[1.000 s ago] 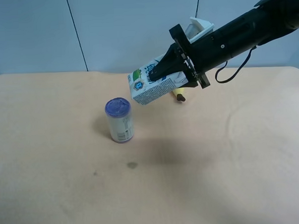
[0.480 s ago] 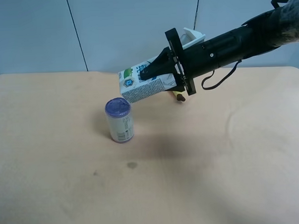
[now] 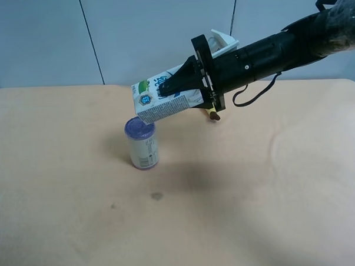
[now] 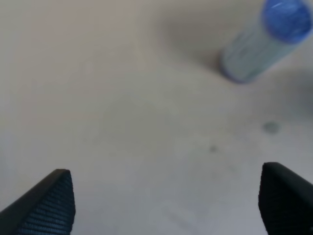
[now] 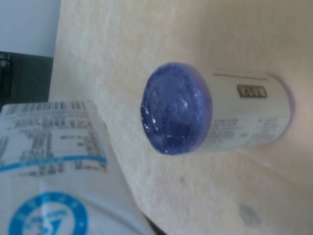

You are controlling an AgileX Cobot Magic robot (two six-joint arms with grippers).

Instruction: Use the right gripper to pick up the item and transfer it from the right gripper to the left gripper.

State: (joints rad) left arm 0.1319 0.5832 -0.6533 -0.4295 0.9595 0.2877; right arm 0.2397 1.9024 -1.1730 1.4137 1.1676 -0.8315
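Observation:
My right gripper (image 3: 186,87) is shut on a white milk carton (image 3: 163,100) with blue and green print and holds it tilted in the air, its free end just above a can. The carton fills the near corner of the right wrist view (image 5: 49,166). My right arm reaches in from the exterior high view's right. My left gripper (image 4: 166,205) shows only in the left wrist view. It is open and empty above the table, with both dark fingertips (image 4: 49,203) wide apart.
A white can with a blue lid (image 3: 142,143) stands upright on the beige table (image 3: 257,194). It also shows in the right wrist view (image 5: 215,115) and the left wrist view (image 4: 261,41). A small yellow object (image 3: 212,114) lies behind the carton. A dark stain (image 3: 157,196) marks the table.
My right gripper has carried the carton to the left, from beside the can to just above its lid.

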